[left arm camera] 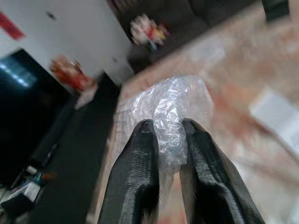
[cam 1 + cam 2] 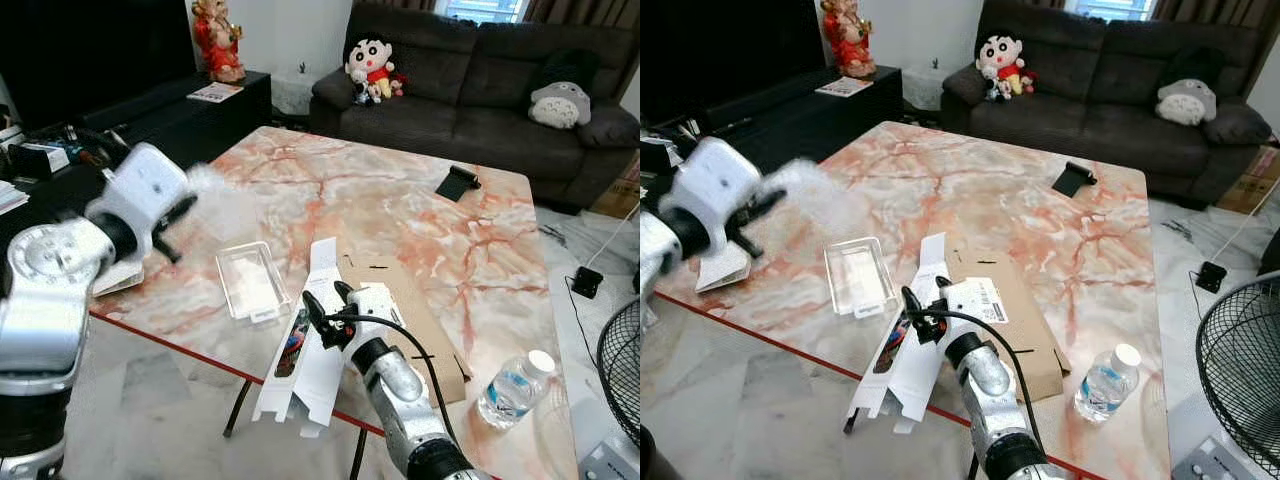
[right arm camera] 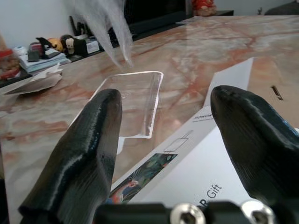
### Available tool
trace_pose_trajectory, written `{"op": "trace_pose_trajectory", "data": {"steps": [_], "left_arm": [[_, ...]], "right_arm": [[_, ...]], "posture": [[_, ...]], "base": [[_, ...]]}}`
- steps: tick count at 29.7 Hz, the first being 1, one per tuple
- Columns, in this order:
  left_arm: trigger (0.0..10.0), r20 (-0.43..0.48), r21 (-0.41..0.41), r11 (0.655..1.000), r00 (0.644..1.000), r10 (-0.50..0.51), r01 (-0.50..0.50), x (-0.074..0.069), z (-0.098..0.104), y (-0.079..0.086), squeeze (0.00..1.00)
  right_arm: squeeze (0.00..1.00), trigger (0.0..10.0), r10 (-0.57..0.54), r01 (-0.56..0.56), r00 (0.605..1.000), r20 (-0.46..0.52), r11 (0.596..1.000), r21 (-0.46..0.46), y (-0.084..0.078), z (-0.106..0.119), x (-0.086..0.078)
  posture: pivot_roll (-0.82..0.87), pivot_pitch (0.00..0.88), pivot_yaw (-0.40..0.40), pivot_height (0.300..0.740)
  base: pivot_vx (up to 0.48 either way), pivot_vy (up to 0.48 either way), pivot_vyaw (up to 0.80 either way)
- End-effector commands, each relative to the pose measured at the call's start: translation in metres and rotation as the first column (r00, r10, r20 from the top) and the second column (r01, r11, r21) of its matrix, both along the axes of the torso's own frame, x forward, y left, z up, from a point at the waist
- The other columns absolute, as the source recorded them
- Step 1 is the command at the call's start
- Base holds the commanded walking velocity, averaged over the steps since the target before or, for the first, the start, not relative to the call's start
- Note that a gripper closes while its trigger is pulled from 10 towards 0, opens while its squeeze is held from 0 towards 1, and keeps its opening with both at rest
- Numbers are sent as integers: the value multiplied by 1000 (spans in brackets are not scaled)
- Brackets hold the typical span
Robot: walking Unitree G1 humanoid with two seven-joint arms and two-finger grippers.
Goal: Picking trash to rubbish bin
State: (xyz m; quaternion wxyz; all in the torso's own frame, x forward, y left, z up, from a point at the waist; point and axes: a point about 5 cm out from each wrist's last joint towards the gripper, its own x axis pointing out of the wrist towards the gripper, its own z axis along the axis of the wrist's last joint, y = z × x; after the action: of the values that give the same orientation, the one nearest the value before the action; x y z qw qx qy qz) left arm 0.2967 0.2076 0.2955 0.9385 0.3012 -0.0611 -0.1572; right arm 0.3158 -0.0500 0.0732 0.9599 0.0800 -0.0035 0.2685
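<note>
Sofa: a dark sofa [image 2: 480, 90] at 12 o'clock behind the table, with a doll [image 2: 372, 68] and a grey plush [image 2: 560, 104] on its seat.
Table: a marble table [image 2: 400, 210] veined in orange, filling the middle of my view.
Cardboard: a flattened brown cardboard sheet [image 2: 1025, 335] at about 5 o'clock from the table's centre, near the front edge.
White box: an opened white gift box [image 2: 310, 375] lying flat, just beside the cardboard and overhanging the front edge.
Clear tray: a transparent plastic tray [image 2: 252, 283] at 7 o'clock on the table, just beside the white box.
Plastic wrap: a crumpled clear plastic wrap [image 1: 175, 107], lifted off the table at 9 o'clock, pinched in my left fingers.
Left gripper: my left gripper [image 1: 168, 158] is raised over the table's left side, its two black fingers pressed together on the plastic wrap.
Right gripper: my right gripper [image 2: 324, 300] hovers low over the white box, its fingers spread wide and gripping nothing.
Bottle: a clear water bottle [image 2: 512, 390] with a white cap at 4 o'clock, standing near the table's right front corner.
Black object: a small black item [image 2: 457, 183] at 1 o'clock on the table; I cannot tell what it is.
</note>
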Motion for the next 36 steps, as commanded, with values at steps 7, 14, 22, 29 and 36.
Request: {"op": "trace_pose_trajectory", "data": {"steps": [7, 14, 22, 29, 36], "left_arm": [[10000, 299, -349, 935, 937, 179, -67, 11, 22, -7, 0], [10000, 312, -500, 865, 924, 220, -37, 14, -21, -39, 0], [10000, 349, -477, 879, 912, 217, -27, 11, -52, -53, 0], [10000, 338, -444, 894, 915, 221, -51, 10, -78, -57, 0], [10000, 367, -431, 899, 893, 260, -85, 9, -85, -52, 0]], "right_arm": [[0, 10000, -2, 2, 1000, 11, 1000, 30, 7, 7, 3], [0, 10000, -69, 59, 991, 117, 994, 90, 4, 36, 15], [0, 10000, -161, 122, 957, 243, 978, 170, -5, 76, 29], [0, 10000, -174, 128, 943, 284, 977, 173, -3, 89, 31], [0, 10000, -189, 153, 942, 276, 977, 148, -9, 85, 32]], "posture": [[102, 4, -76, 740], [75, 0, -64, 740], [67, 0, -57, 740], [60, 0, -54, 740], [59, 0, -54, 740]], "base": [[0, 0, 0], [0, 0, 0], [0, 0, 0], [0, 0, 0], [0, 0, 0]]}}
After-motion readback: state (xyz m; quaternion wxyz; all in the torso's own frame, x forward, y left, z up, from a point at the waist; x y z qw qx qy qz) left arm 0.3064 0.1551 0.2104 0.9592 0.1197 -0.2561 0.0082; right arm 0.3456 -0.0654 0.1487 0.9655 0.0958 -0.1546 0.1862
